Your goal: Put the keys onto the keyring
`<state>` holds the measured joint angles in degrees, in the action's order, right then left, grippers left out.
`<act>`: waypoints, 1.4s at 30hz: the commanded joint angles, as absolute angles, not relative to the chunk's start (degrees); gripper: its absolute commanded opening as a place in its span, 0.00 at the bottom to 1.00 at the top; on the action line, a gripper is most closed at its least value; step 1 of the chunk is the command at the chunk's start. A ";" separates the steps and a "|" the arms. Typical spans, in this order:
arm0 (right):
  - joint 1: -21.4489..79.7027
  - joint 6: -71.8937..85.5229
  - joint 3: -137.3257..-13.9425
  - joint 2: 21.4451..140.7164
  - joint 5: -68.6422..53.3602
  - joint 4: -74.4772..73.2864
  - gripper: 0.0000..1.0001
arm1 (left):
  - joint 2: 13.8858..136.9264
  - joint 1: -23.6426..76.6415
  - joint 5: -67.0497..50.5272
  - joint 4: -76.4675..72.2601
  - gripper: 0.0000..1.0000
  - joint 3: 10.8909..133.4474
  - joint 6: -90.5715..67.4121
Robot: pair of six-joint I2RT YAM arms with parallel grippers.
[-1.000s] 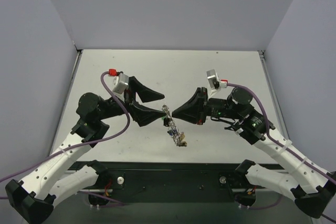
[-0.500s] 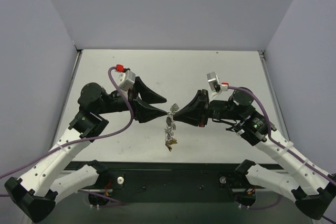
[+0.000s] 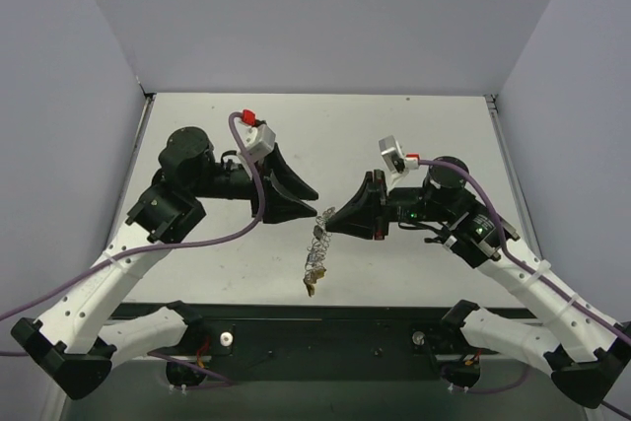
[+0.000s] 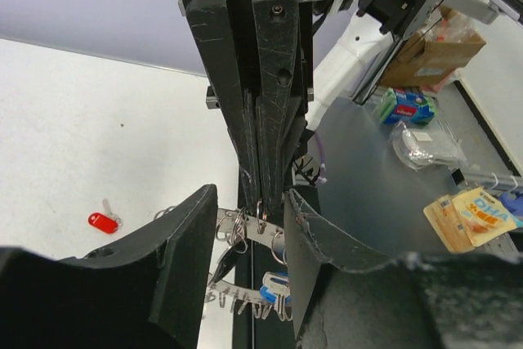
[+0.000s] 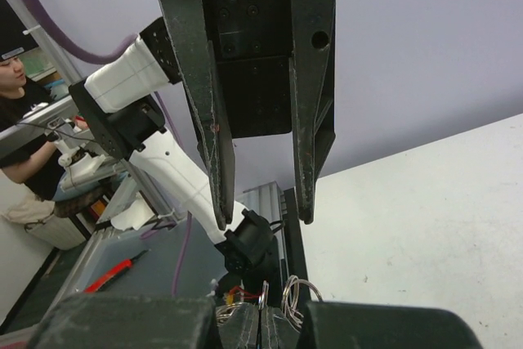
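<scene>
The keyring (image 3: 315,244), a silvery hoop rimmed with small rings, hangs in the air between the two arms, its gold tag (image 3: 310,286) lowest. My right gripper (image 3: 331,220) is shut on one small ring at the keyring's (image 4: 249,230) top, its pinched fingers (image 4: 265,145) coming down from above in the left wrist view. My left gripper (image 4: 249,234) stands open, both fingers just short of the hoop. A blue key (image 4: 274,292) hangs on the lower rim. A red key (image 4: 102,221) lies loose on the table. In the right wrist view my right gripper (image 5: 263,320) pinches the ring, and my left gripper (image 5: 264,220) faces it.
The white table (image 3: 414,135) lies between grey walls. A black rail (image 3: 315,327) with the arm bases runs along the near edge. Boxes and packets (image 4: 425,46) sit off the table behind the right arm.
The left arm has swung up and right, and its jaws have narrowed beside the keyring. The right gripper has shifted slightly, still shut, and the keyring now hangs lower and straighter.
</scene>
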<state>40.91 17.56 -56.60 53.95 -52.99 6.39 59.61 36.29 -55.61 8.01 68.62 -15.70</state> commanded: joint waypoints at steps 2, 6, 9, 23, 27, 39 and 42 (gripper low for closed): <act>40.43 15.47 -60.56 54.05 -55.46 8.35 0.00 | 62.93 38.05 -56.61 26.52 0.47 77.07 -4.67; 40.34 15.21 -61.35 54.84 -55.99 7.56 0.00 | 64.51 39.02 -54.32 33.21 0.47 79.98 -0.53; 40.34 15.29 -62.05 55.63 -56.69 7.12 0.00 | 65.74 39.81 -54.41 35.77 0.45 80.68 1.67; 40.43 14.68 -62.40 56.95 -56.34 6.59 0.00 | 67.59 41.31 -52.91 36.74 0.34 81.91 2.90; 40.34 14.59 -62.32 57.04 -56.43 6.24 0.00 | 67.06 41.40 -50.02 36.12 0.36 82.44 2.99; 40.34 14.24 -62.23 57.39 -55.99 6.06 0.00 | 65.65 41.31 -48.95 34.80 0.51 83.14 2.55; 40.34 14.15 -62.23 57.13 -55.81 5.98 0.00 | 66.18 41.31 -49.13 35.33 0.45 83.23 2.81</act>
